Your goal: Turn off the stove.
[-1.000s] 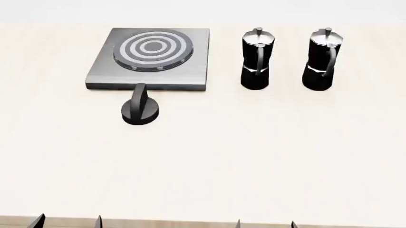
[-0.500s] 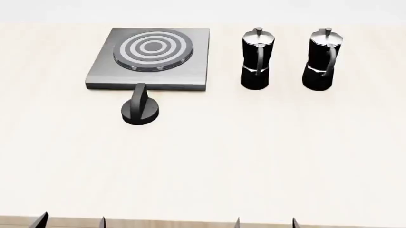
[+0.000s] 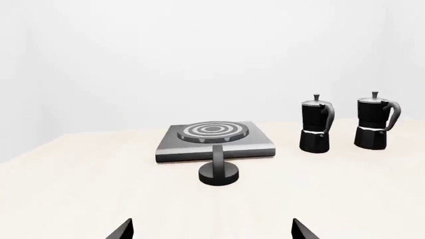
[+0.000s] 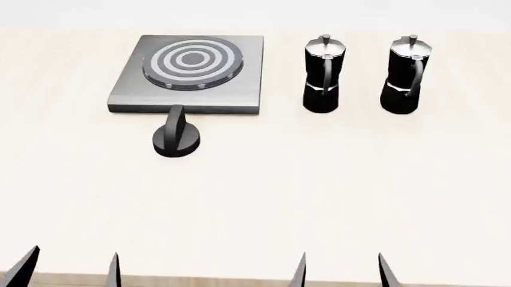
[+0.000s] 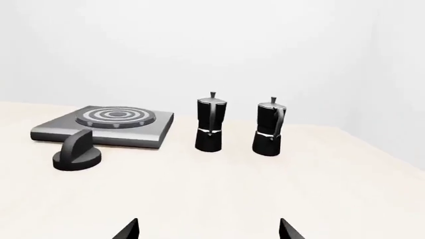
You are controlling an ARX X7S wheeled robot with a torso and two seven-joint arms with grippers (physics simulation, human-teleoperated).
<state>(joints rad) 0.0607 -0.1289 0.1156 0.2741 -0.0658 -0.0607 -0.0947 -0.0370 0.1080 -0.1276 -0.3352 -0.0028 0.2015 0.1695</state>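
Left wrist view: the stove [image 3: 216, 142] lies flat on the pale table [image 3: 79, 189], toward its far edge. The knob [image 3: 218, 172] stands just in front of the stove's near edge, its ridge upright and pointing at the plate. Two pots [image 3: 315, 127] [image 3: 373, 124] stand side by side, apart from the stove. The two fingertips of the left gripper [image 3: 211, 230] are wide apart and hold nothing.

Head view: the stove [image 4: 188, 75] is near the far edge of the table [image 4: 319, 191], left of the middle. The knob [image 4: 176, 139] is just beside the stove's near edge, closer to its left corner. The two pots [image 4: 322, 75] [image 4: 408, 75] stand to the right of the stove, also near the far edge. At the near edge the left gripper [image 4: 70, 272] and the right gripper [image 4: 341, 272] show only their tips; both are spread open and empty, well apart from the knob.

Right wrist view: the stove [image 5: 106, 127] and the knob [image 5: 76, 155] are on one side, the pots [image 5: 212, 127] [image 5: 269, 130] beside them. The right gripper [image 5: 208, 230] is open, with nothing between its tips.
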